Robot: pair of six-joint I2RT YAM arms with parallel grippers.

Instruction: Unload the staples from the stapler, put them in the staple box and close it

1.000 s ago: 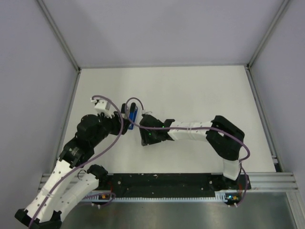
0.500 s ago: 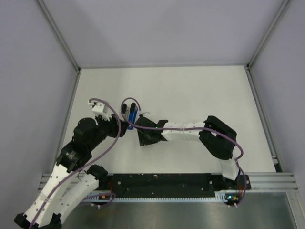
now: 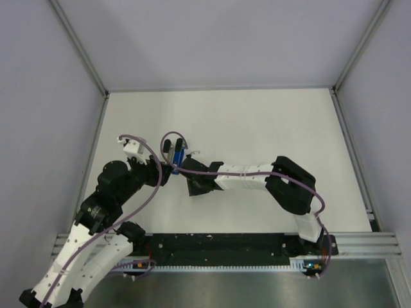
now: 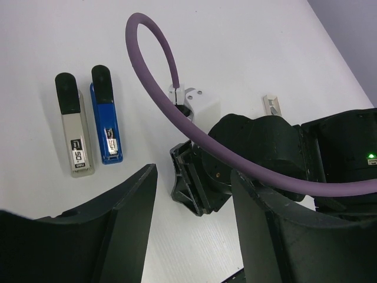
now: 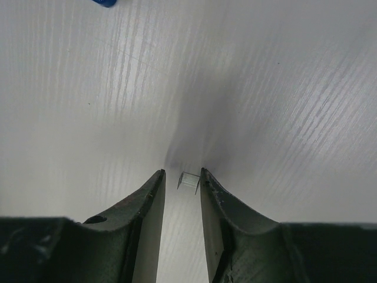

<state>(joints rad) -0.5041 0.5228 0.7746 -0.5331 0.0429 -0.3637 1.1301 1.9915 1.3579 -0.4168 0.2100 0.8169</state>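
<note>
Two staplers lie side by side on the white table, shown in the left wrist view as a blue one and a grey one (image 4: 75, 135), both with black ends. A short strip of staples (image 5: 188, 181) lies on the table between the tips of my right gripper (image 5: 181, 172). The strip touches the right finger and a gap remains at the left finger, so the gripper is open. In the top view my right gripper (image 3: 191, 187) points down just below the staplers. My left gripper (image 4: 193, 172) is open and holds nothing; it hovers left of the right wrist (image 3: 166, 174).
A small pale piece (image 4: 272, 106) lies on the table beyond the right wrist. A purple cable (image 4: 159, 71) loops over the right wrist. Metal frame rails (image 3: 96, 77) border the table. A blue corner of one stapler (image 5: 105, 2) shows at the top of the right wrist view.
My right gripper has shifted slightly left and lower, and its jaws have narrowed around the staples. The left arm has edged a little to the left.
</note>
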